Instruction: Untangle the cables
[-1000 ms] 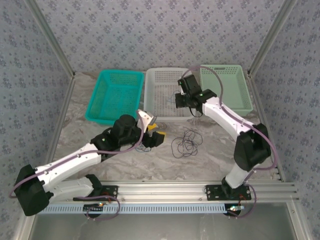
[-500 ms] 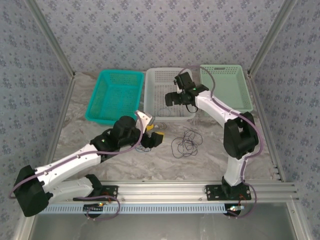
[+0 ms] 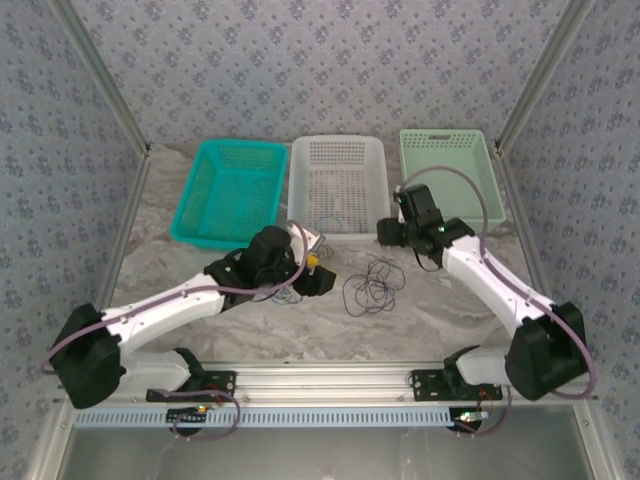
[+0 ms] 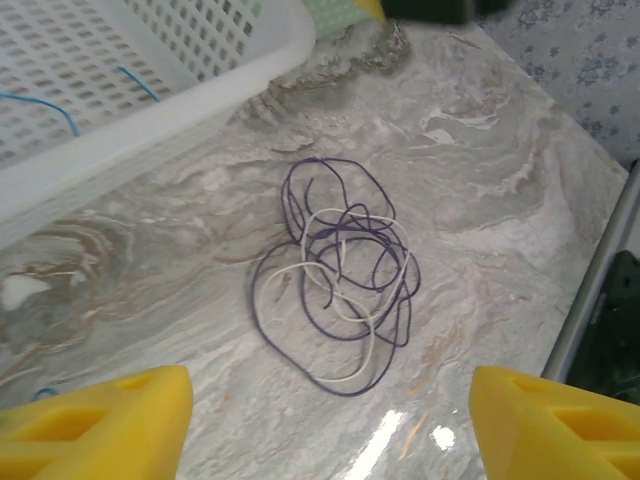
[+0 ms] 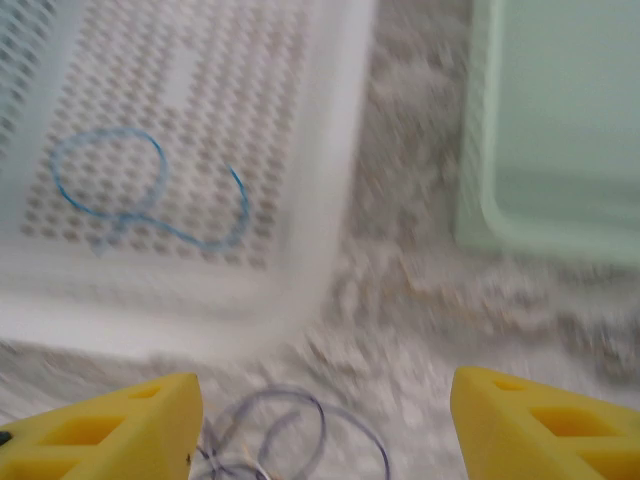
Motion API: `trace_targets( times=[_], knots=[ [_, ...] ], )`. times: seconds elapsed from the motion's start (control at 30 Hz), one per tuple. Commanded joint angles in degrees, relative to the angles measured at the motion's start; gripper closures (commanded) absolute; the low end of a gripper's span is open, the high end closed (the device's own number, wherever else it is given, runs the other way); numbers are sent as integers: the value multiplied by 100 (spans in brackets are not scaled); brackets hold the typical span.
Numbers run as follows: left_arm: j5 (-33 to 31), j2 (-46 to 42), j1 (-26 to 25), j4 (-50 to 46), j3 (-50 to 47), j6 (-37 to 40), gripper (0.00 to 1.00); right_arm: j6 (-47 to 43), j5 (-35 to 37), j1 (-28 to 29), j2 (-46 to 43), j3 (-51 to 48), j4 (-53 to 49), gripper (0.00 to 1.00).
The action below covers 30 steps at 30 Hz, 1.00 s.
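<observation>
Nearest, on the marbled table [image 3: 420, 310], a tangle of cables [image 3: 372, 285] is noted, with a dark cable [image 4: 345, 392] and a cream cable [image 4: 345, 213] looped through each other. The left gripper [image 3: 312, 272] is just beside it on the left, jaws spread wide and nothing held. Further back, the right gripper [image 3: 385, 232] is seen near the front corner of the white basket [image 3: 296, 190], its yellow fingers [image 5: 110, 425] set wide apart and empty. Farthest, a blue cable [image 5: 140, 190] is found lying loose inside the white basket, which is flanked by a teal basket [image 3: 232, 190] and a green basket [image 3: 450, 175].
</observation>
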Motion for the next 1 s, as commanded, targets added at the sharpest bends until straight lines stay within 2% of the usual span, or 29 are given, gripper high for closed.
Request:
trace_targets(
  times=[0.0,0.2,0.5,0.83,0.97],
  knots=[
    [634,515,23,-88,366,-22,33,637,-34,-201,-486,-664,-27,31],
    [1150,1698,-14,-117,1089,113,41,1205,-377,-593,-1496,-1648,417,30],
    [1491,3169,-80,-344,2172,188,50,1350,-564,-719,-2195,-2156,320,27],
    [1439,3951,-234,-803,3004,441,56,1501,-684,-774,-2442,-2479,430,26],
    [1452,4189,-252,-963,3217,466,67,1471,-668,-808,-2508,-2462,384,25]
  ],
)
